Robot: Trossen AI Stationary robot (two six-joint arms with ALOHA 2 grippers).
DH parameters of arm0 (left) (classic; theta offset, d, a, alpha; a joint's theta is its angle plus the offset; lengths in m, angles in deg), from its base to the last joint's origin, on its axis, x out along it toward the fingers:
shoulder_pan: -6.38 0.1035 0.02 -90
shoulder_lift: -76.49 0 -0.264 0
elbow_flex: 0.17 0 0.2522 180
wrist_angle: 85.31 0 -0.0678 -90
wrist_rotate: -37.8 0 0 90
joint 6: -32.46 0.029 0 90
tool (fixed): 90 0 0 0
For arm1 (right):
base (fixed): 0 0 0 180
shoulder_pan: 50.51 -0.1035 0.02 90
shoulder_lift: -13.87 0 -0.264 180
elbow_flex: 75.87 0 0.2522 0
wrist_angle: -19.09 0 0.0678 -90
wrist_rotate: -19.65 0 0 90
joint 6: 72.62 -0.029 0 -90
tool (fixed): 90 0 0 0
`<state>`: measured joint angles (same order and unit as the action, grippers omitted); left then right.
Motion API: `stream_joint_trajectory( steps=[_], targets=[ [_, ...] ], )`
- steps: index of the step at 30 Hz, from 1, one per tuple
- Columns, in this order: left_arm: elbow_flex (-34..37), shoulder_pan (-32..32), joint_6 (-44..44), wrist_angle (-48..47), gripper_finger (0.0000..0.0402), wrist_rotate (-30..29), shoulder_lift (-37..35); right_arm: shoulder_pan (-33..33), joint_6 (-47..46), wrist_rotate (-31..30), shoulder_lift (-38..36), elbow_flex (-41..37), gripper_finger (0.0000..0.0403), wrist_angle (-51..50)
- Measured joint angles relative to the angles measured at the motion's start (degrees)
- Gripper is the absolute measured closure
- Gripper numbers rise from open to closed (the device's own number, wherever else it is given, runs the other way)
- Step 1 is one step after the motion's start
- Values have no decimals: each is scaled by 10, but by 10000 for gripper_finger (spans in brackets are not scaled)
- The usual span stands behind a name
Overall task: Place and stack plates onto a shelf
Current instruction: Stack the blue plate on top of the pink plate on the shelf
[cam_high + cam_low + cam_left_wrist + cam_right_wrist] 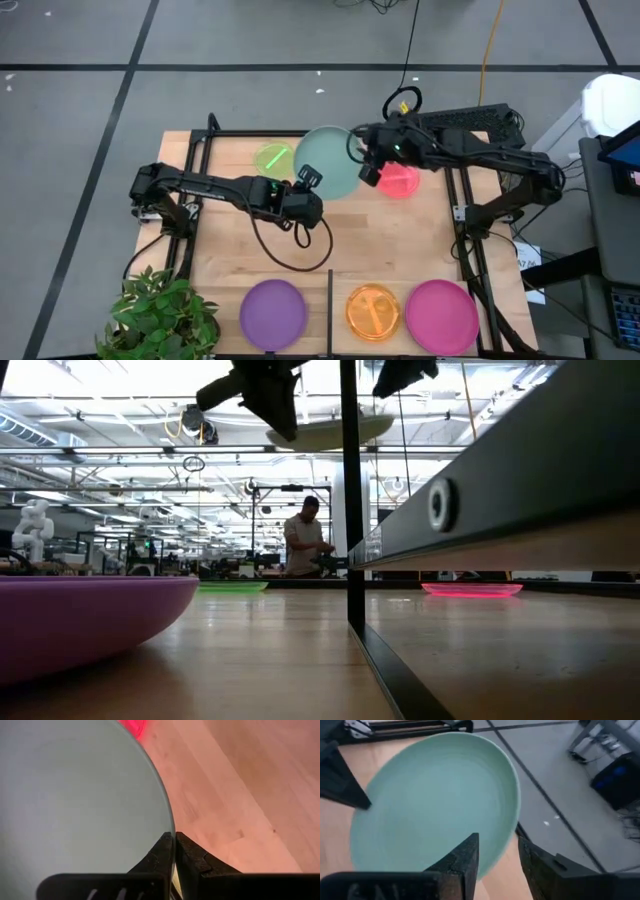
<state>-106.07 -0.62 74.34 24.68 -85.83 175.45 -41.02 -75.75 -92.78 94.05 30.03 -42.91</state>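
Observation:
The pale teal plate (pixel 328 160) (pixel 330 432) hangs in the air over the table's far middle. My left gripper (pixel 308 178) (pixel 174 845) is shut on its near-left rim. My right gripper (pixel 362 152) (pixel 500 857) is open at the plate's right rim, one finger over the plate (pixel 435 805) and one beyond the edge; I see no touch. The green plate (pixel 273 158) and the red-pink plate (pixel 400 182) lie flat on the far table. The purple plate (pixel 273 313) lies left of the black divider bar (pixel 330 300). The orange (pixel 373 310) and magenta (pixel 440 315) plates lie on the shelf (pixel 342 340) to its right. My left gripper pinches the pale teal plate's rim (pixel 167 827) between its two fingers, on the side toward the table's near-left. The fingers come in slanting down from the left. The plate is lifted clear of the table and sits nearly flat, reaching away from the fingers.
A potted plant (pixel 160 315) stands at the near-left corner. A black cable (pixel 285 250) loops over the table's middle. Black frame posts (pixel 190 170) (pixel 462 215) stand at both sides. In the low view a person (pixel 305 540) stands in the room beyond the table.

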Motion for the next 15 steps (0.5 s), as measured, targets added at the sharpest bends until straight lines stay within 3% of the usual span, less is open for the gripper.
stream_joint_trajectory(
  steps=[10, 15],
  targets=[
    [0, -1, 6, 10, 382, -10, 0, 41, 11, 14, 49, 0, 296, 23],
    [0, -1, 9, 11, 382, -22, 0, 45, -5, 12, 52, 0, 330, 28]
  ],
)
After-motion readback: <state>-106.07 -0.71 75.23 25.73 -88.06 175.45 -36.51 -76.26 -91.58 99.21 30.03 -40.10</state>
